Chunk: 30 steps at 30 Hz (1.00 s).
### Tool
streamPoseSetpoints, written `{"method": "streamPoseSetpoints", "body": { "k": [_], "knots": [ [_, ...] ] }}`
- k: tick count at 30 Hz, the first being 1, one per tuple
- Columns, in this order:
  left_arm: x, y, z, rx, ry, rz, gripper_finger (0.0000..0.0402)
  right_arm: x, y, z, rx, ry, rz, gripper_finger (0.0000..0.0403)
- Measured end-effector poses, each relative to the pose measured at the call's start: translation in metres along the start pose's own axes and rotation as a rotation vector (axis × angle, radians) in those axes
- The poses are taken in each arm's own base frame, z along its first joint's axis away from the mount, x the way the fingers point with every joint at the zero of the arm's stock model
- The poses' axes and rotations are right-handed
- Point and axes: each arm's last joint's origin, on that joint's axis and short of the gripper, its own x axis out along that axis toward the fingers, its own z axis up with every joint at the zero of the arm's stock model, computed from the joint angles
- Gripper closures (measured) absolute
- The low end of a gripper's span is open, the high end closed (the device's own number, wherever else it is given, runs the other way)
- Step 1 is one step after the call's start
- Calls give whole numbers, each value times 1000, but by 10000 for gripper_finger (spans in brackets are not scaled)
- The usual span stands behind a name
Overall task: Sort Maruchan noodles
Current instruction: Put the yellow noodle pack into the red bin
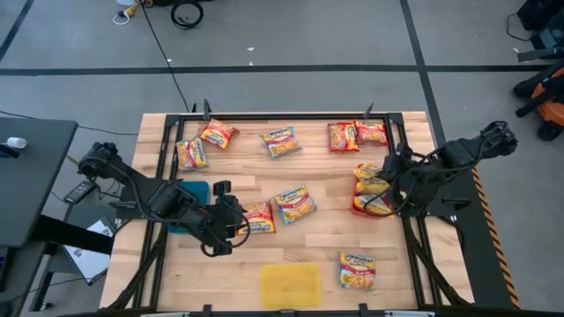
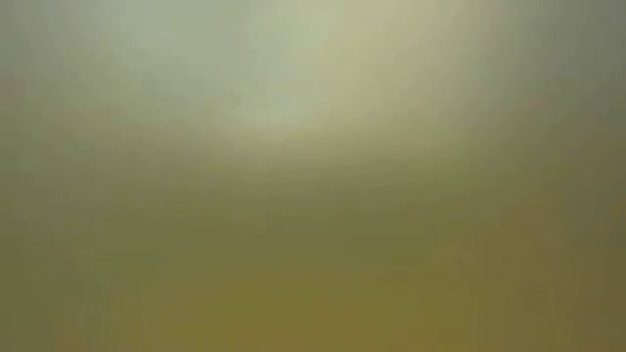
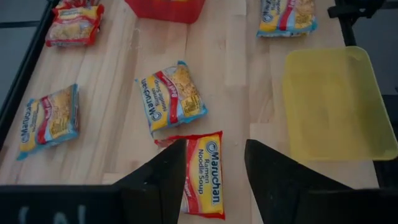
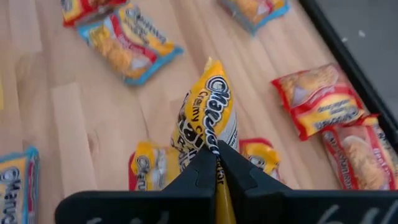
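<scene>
Several Maruchan packets lie flat on the wooden table (image 1: 326,172). My left gripper (image 1: 236,220) is part open and high, its fingers pointing towards a red packet (image 3: 205,175), next to a blue-edged packet (image 3: 173,96). My right gripper (image 1: 386,179) is shut on a yellow packet (image 4: 208,121) over the red tray (image 1: 359,210), where other yellow packets (image 4: 149,167) lie. The low view shows only blur. My right gripper pinches the yellow packet by one end edge (image 4: 216,150) between its two fingers, coming from above and pointing down. The packet hangs below the fingers, lifted clear over the red tray and the yellow packets in it.
A blue tray (image 1: 196,190) lies partly under my left arm, and a yellow tray (image 1: 289,284) sits at the near edge. Red packets (image 1: 343,136) and blue-edged packets (image 1: 280,141) are spread along the far side, and one more packet (image 1: 357,270) lies near the yellow tray.
</scene>
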Motion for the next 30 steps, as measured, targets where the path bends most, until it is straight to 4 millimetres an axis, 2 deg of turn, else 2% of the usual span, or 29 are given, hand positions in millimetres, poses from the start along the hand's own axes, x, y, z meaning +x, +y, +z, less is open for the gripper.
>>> {"method": "streamPoseSetpoints", "body": {
  "k": [7,16,21,25,30],
  "knots": [
    [0,0,0,-26,1,0,235,20,6,-12,-27,70,-6,396],
    [0,0,-1,-22,7,3,235,2,-5,-1,-99,-124,-134,396],
    [0,0,-1,-26,7,4,235,8,-11,-7,-121,-91,-224,396],
    [0,0,-1,-53,8,2,235,11,-7,-5,-107,-34,-161,396],
    [0,0,-1,-55,12,-5,235,-5,-1,11,-130,-145,-31,396]
  ]
}}
